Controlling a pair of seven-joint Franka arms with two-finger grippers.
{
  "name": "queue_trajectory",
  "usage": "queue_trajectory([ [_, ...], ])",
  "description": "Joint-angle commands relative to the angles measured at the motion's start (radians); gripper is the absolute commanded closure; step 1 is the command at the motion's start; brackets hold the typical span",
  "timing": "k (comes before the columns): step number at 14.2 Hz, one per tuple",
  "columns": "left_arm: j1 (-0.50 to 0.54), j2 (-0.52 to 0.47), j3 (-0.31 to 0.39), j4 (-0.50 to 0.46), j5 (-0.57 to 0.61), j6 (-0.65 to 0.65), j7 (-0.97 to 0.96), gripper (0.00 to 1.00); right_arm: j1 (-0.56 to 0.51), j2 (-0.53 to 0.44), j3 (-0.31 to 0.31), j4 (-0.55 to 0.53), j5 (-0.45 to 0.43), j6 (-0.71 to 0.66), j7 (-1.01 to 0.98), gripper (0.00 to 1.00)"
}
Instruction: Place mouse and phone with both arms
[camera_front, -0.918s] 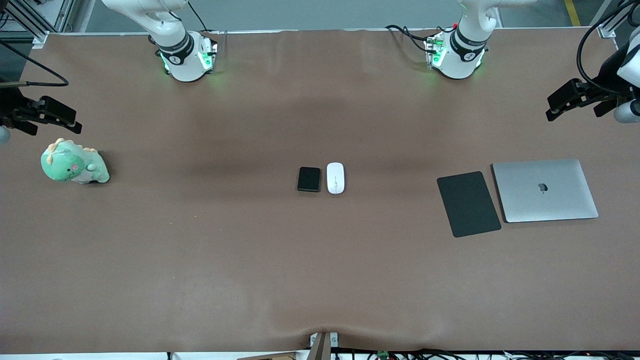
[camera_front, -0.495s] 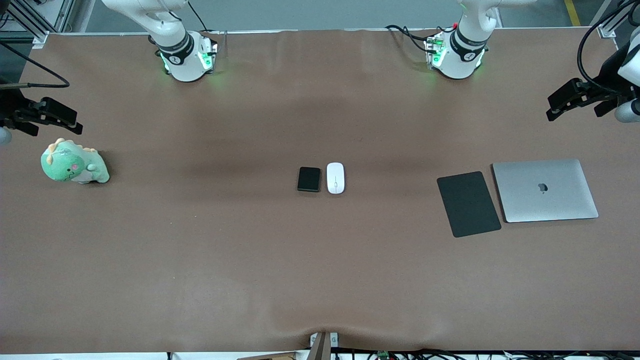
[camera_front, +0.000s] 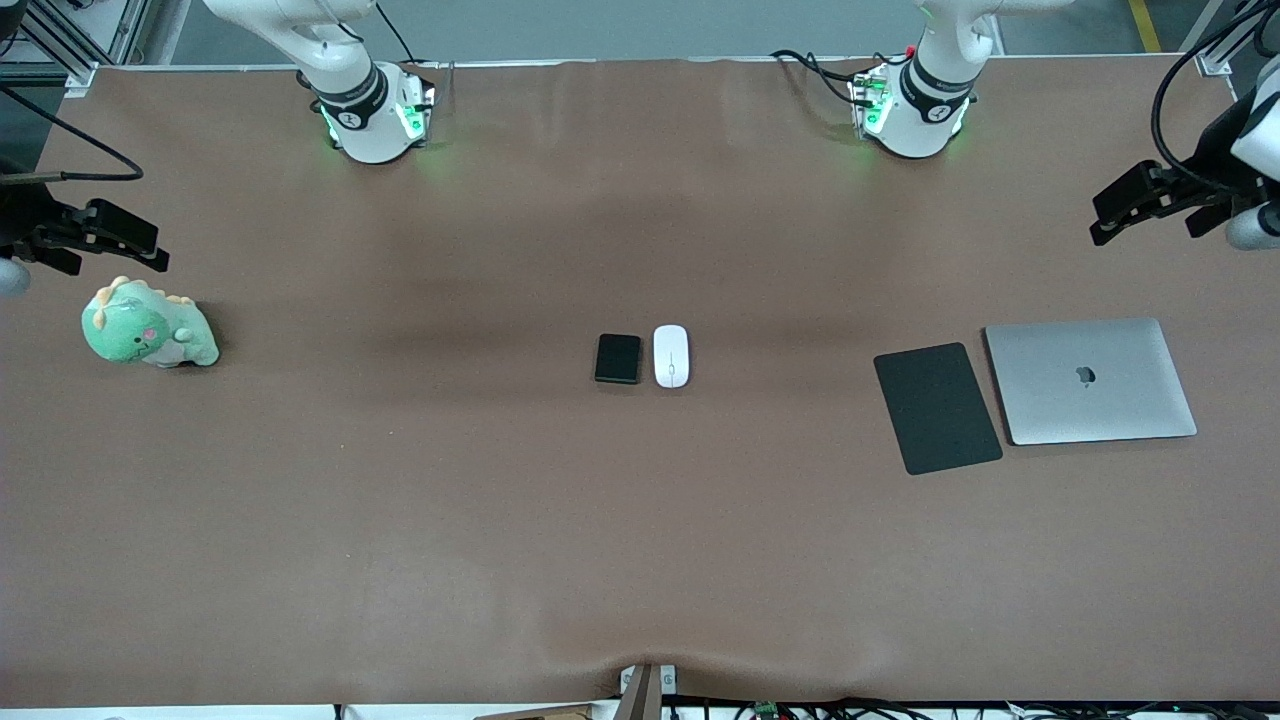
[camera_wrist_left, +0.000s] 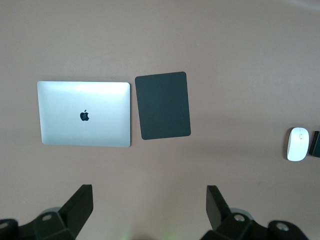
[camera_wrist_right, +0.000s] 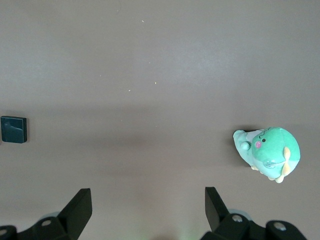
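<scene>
Comparing with the earlier frames: you will find the table items unmoved; only the two grippers have shifted slightly at the table's ends.
Pad (camera_front: 937, 407): matte black, flat, nearest the front camera, just beside the laptop.
Laptop (camera_front: 1090, 380): silver, lid shut, toward the left arm's end.
Phone (camera_front: 618, 358): mid-table, flat, just beside the mouse on the right arm's side, a thin gap between.
Mouse (camera_front: 671, 355): white, flat, level with the phone.
Dinosaur toy (camera_front: 147, 326): green plush, at the right arm's end.
Right gripper (camera_front: 125, 239): you see it up in the air above the toy, fingers (camera_wrist_right: 77, 210) spread wide, holding nothing.
Left gripper (camera_front: 1125, 205): over bare table at the left arm's end, fingers (camera_wrist_left: 80, 206) spread, holding nothing.
Containers: none seen.
</scene>
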Motion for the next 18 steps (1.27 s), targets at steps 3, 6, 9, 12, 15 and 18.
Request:
queue_trajectory([
  [3, -0.013, 0.082, -0.067, 0.024, -0.012, -0.003, -0.017, 0.00, 0.034, 0.012, -0.002, -0.002, -0.004, 0.007, 0.012, 0.00],
  [6, -0.016, 0.180, -0.180, 0.019, 0.000, 0.082, -0.040, 0.00, 0.046, 0.014, -0.002, -0.004, 0.006, 0.007, 0.017, 0.00],
  [9, -0.113, 0.286, -0.208, 0.013, 0.032, 0.185, -0.130, 0.00, 0.078, 0.020, 0.000, -0.005, 0.009, 0.007, 0.102, 0.00],
  [12, -0.219, 0.399, -0.211, 0.008, 0.063, 0.306, -0.244, 0.00, 0.133, 0.020, 0.000, -0.048, 0.009, 0.054, 0.205, 0.00],
  [15, -0.305, 0.505, -0.210, -0.016, 0.074, 0.458, -0.391, 0.00, 0.179, 0.020, 0.000, -0.100, 0.009, 0.117, 0.253, 0.00],
  [18, -0.365, 0.592, -0.210, -0.044, 0.075, 0.607, -0.444, 0.00, 0.183, 0.018, 0.003, -0.189, 0.060, 0.204, 0.251, 0.00],
])
